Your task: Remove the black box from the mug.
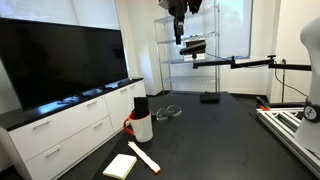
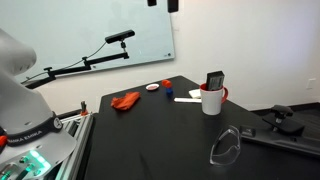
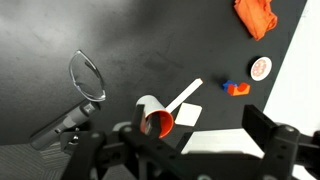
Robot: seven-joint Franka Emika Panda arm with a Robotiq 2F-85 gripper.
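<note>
The white mug [image 1: 142, 127] with a red handle stands on the dark table, with the black box [image 1: 140, 104] upright inside it and rising above the rim. Both show in both exterior views: mug [image 2: 212, 101], box [image 2: 214, 80]. My gripper [image 1: 179, 38] hangs high above the table, far from the mug; only its lower tip shows at the top edge of an exterior view [image 2: 172, 5]. In the wrist view the open, empty gripper [image 3: 175, 150] looks down on the mug [image 3: 154, 113] far below; the box is hard to make out there.
A pale-yellow pad [image 1: 120, 165] and a white-red stick [image 1: 143, 155] lie near the mug. Safety glasses [image 2: 226, 146], an orange cloth [image 2: 125, 100], a red disc [image 2: 153, 87] and a small blue-orange piece [image 2: 168, 93] are also on the table. A black-based object [image 1: 210, 97] sits farther back.
</note>
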